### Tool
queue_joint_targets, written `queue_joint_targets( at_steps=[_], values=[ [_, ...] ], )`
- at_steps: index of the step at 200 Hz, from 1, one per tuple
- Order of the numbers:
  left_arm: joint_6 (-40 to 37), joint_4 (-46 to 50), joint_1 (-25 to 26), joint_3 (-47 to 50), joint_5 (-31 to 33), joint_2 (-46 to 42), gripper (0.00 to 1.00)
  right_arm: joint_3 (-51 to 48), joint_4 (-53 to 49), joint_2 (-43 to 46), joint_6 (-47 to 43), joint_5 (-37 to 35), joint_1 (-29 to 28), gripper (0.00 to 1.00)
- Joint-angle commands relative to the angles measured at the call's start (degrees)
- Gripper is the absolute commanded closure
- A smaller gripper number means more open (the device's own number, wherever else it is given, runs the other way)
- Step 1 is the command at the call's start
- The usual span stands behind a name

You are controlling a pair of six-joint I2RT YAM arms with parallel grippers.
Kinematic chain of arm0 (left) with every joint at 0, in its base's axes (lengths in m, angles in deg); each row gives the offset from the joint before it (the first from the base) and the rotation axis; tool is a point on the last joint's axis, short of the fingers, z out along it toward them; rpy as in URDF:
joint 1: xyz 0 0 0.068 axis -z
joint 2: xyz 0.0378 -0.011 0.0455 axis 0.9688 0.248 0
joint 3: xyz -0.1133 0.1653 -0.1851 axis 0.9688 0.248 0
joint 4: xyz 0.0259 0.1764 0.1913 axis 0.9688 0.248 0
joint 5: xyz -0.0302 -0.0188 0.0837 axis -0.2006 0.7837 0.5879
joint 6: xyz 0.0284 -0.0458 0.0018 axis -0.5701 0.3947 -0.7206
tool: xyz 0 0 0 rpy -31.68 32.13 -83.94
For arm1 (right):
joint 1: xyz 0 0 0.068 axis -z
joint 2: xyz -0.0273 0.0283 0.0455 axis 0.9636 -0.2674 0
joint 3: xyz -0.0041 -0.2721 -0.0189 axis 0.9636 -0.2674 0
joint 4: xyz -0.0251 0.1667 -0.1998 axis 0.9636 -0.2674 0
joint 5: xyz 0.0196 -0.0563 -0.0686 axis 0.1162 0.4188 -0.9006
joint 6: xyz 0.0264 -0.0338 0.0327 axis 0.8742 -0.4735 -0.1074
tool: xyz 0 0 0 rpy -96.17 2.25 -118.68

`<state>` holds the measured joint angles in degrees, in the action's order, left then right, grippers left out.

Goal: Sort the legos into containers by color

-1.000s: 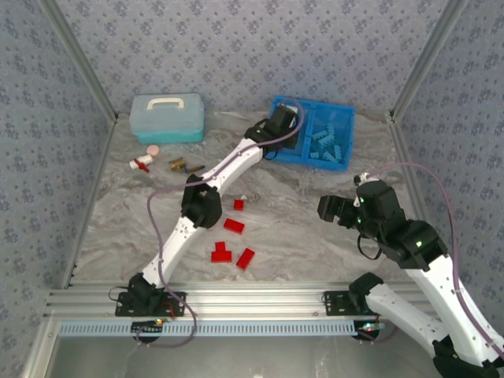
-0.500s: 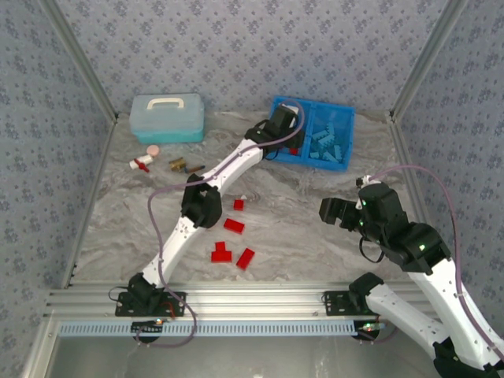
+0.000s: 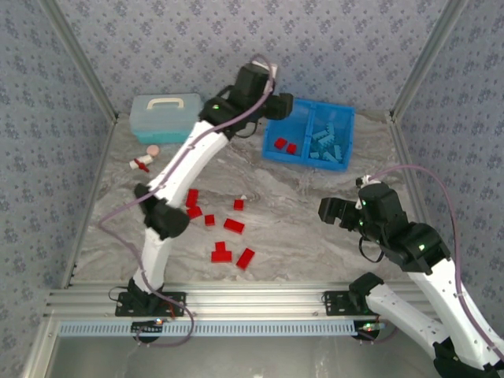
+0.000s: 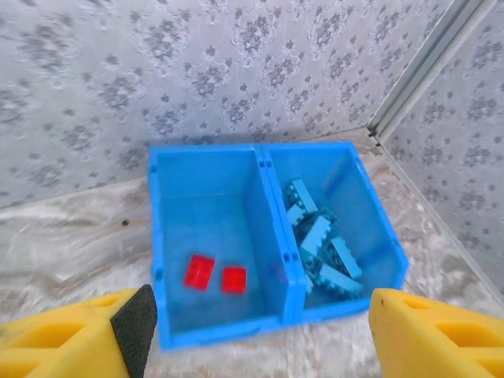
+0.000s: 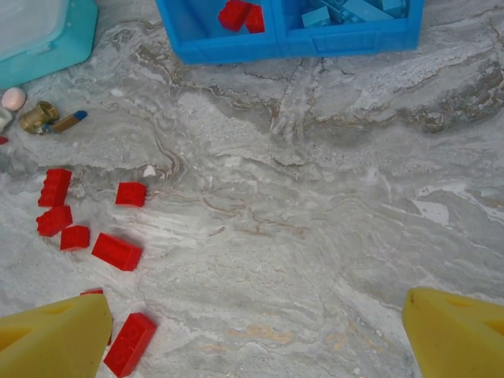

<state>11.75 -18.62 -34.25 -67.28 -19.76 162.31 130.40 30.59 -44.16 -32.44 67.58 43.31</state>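
Hovering above the blue tray (image 4: 205,157) at the back of the worktop (image 3: 299,213), the left gripper (image 4: 260,319) is holding its jaws well apart with nothing between them. The right gripper (image 5: 256,331) is hanging over the right side of the worktop, its jaws spread wide and likewise empty.

Two red bricks (image 4: 199,271) are lying in the tray's left compartment (image 4: 205,213), close to its front wall. A heap of light blue bricks (image 4: 319,244) is sitting in the right compartment (image 4: 362,197). The loose red bricks (image 3: 233,226) are lying scattered on the worktop, left of centre and toward the near edge, well apart from the tray. Judging by that, the remaining sorting is looking like red work for the left compartment.

These bricks are appearing small, hard and very light, so they are likely staying stiff under a pinch and not breaking. Their smooth plastic sides are probably making them slippery, though, and an off-centre squeeze is risking a brick skidding or flipping away. The safest hold is seeming to be across the narrow width, jaws on the two long flat sides, centred along the length. Where two bricks are lying touching near the front edge, an outer one is looking easier to straddle.
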Motion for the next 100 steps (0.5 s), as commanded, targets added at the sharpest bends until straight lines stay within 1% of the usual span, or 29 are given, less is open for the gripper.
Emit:
queue_joint_targets(
  at_steps=[1,30,51,67,83,100],
  values=[
    [3.5,5.1,0.5,15.5,1.1,-10.4,0.27,-0.4,2.3,-1.1,0.9,1.0,-0.4,0.03],
    [7.5,4.1,1.1,37.2,-0.5,-21.9,0.28,-0.5,3.9,-2.7,0.8,2.1,-0.4,0.02],
    [12.7,3.5,1.9,50.0,-0.3,-26.8,0.28,-1.0,5.2,-3.7,0.6,3.1,-0.4,0.0],
    [16.8,-0.6,2.1,59.2,-0.8,-29.9,0.28,-1.6,6.4,-4.4,-0.4,4.2,-0.5,0.0],
    [19.3,-3.4,2.2,65.1,-1.6,-30.7,0.28,-2.2,7.4,-4.9,-0.8,4.9,-0.5,0.0],
    [19.4,-3.9,2.2,67.3,-1.6,-29.1,0.28,-2.7,7.6,-4.8,-0.5,5.0,-0.5,0.0]
  ],
)
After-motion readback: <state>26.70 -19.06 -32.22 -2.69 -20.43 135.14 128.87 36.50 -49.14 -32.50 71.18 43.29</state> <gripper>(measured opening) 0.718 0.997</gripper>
